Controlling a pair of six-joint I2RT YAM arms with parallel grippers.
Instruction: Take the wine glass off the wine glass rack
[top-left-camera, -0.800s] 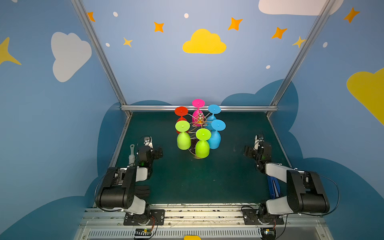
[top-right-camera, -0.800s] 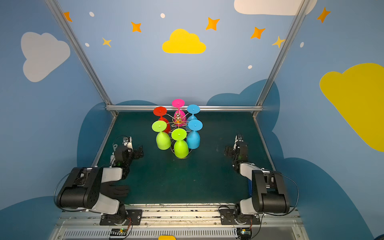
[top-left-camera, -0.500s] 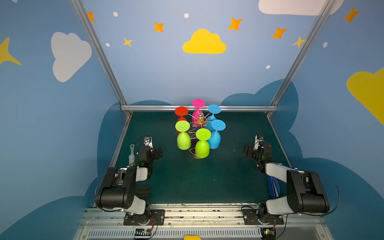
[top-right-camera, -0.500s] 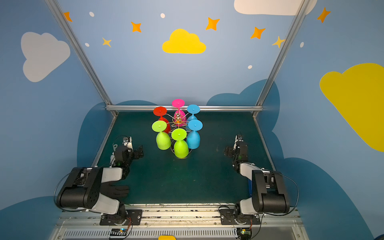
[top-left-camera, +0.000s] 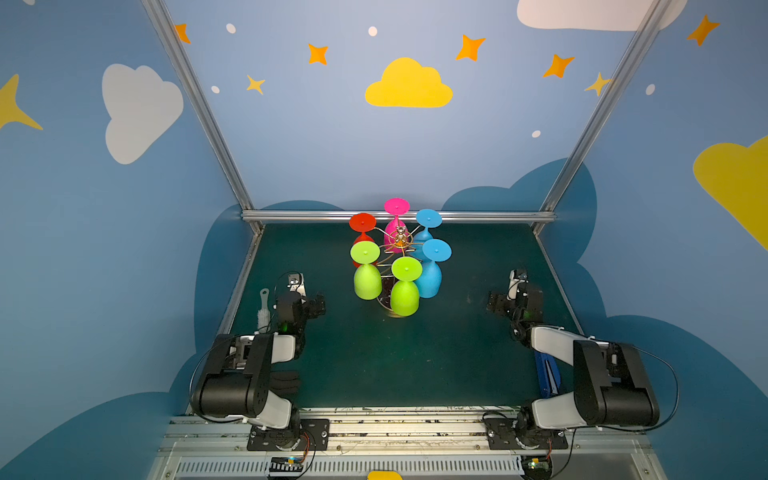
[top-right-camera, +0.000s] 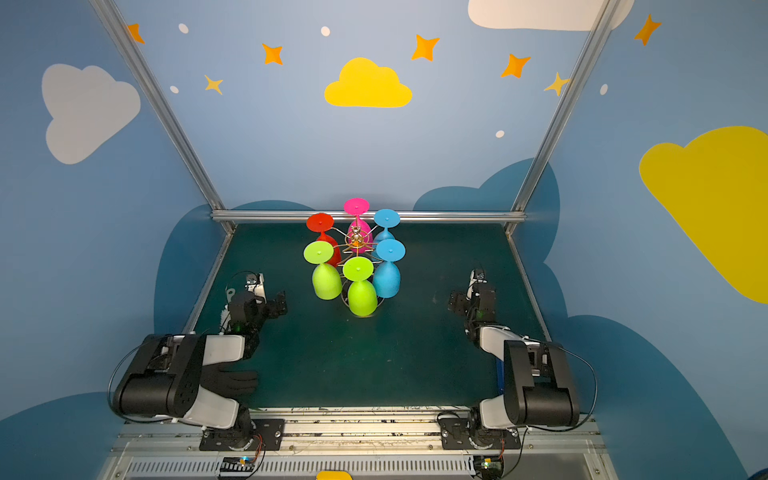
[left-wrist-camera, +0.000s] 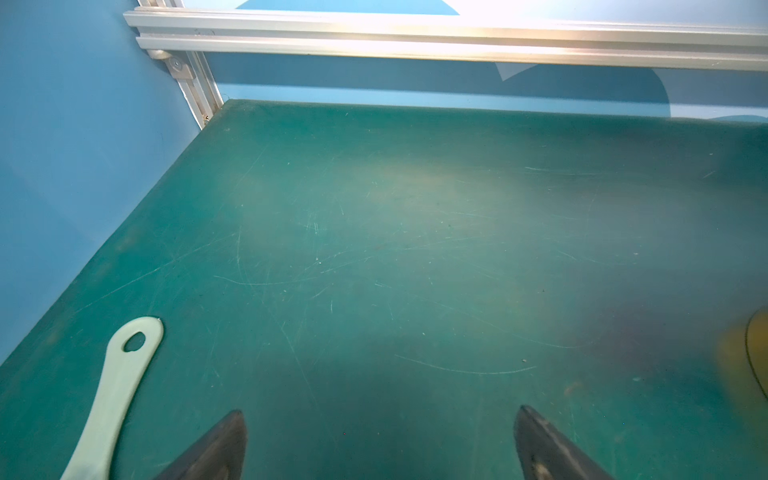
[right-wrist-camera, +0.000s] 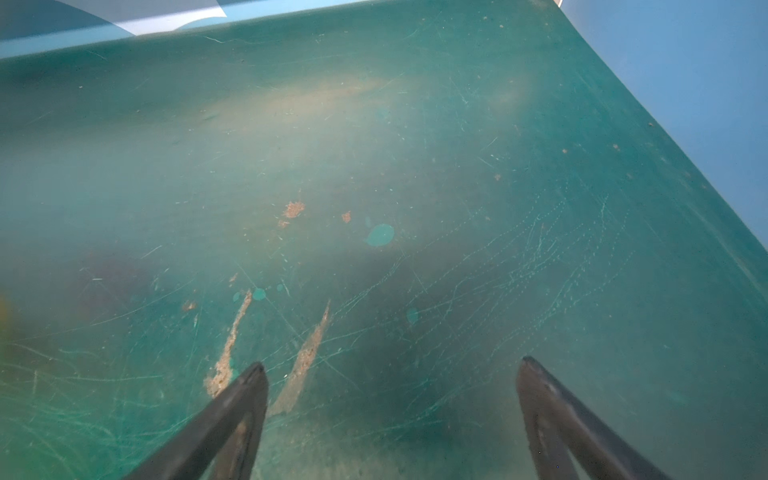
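Obs: wine glass rack (top-left-camera: 400, 238) stands mid-table toward the back wall, with six wine glasses (top-left-camera: 404, 297) hanging bowl-down on its arms (two green nearest, then two blue, red, pink). left gripper (left-wrist-camera: 380, 415) and right gripper (right-wrist-camera: 391, 362) are both spread wide, holding nothing, low over the green mat (top-left-camera: 415, 357), well apart from the rack on either side

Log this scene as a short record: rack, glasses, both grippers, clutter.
rack: wine glass rack, standing on the table
glasses hung bowl-down: front green glass, side green glass, front blue glass, rear blue glass, red glass, pink glass
grippers: left gripper open, empty; right gripper open, empty
clutter: brush beside left gripper
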